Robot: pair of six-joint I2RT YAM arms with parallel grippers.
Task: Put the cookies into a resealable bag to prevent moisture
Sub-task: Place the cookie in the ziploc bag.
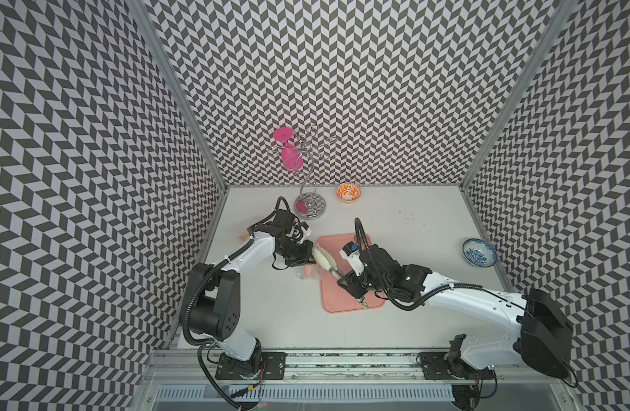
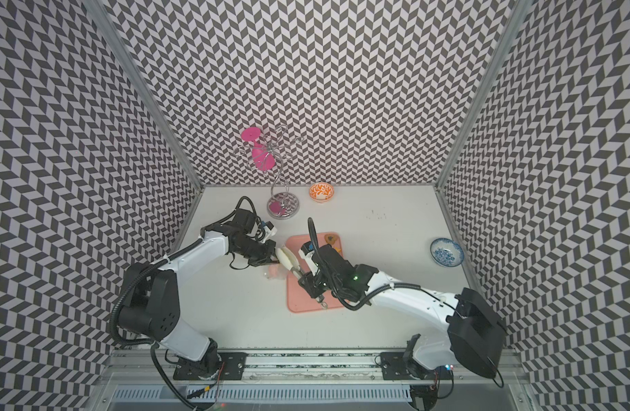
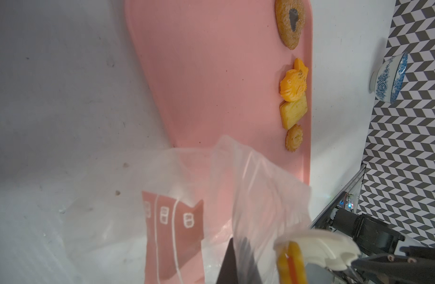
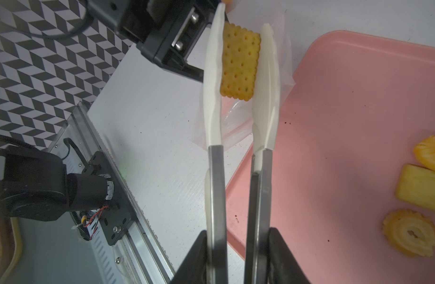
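A clear resealable bag lies at the pink tray's left edge, about halfway along, and my left gripper is shut on its rim. My right gripper is shut on metal tongs with white tips. Between those tips sits a square yellow cracker, held over the bag's mouth. More cookies rest along the tray's right edge: a fish, a square one, a swirl and a brown round one.
A blue-and-white bowl stands at the right edge of the table. An orange-patterned bowl and a wire stand with a pink glass stand at the back. Patterned walls close in three sides.
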